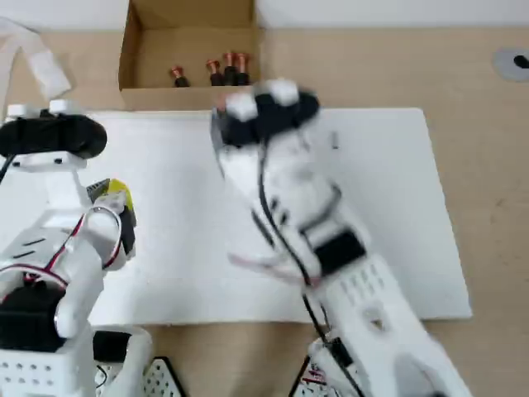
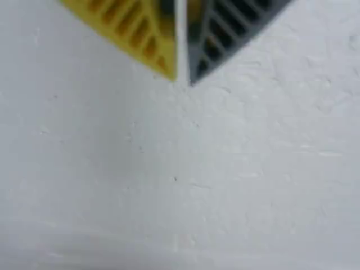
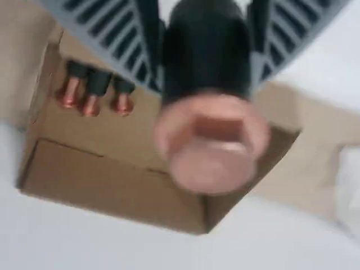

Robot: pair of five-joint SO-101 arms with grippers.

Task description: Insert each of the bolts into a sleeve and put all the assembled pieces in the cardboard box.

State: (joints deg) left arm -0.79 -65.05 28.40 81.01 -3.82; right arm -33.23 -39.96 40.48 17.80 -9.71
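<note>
The cardboard box (image 1: 130,51) stands open at the table's far side, with copper-headed bolts in black sleeves (image 1: 227,70) lying along its near wall. The same pieces (image 3: 90,93) appear inside the box (image 3: 112,180) in the right wrist view. My right gripper (image 3: 205,56) is shut on one more assembled piece (image 3: 208,112), a black sleeve with a copper bolt head, held above the box's near corner. In the high view that arm's wrist (image 1: 264,112) hovers at the box's near edge. My left gripper (image 2: 181,73) is shut with nothing in it, low over the white board at the left (image 1: 111,198).
A white foam board (image 1: 397,248) covers the middle of the wooden table. White strips (image 1: 41,70) lie at the far left, and a grey round grommet (image 1: 512,62) sits at the far right. The arm bases (image 1: 50,364) stand at the near edge.
</note>
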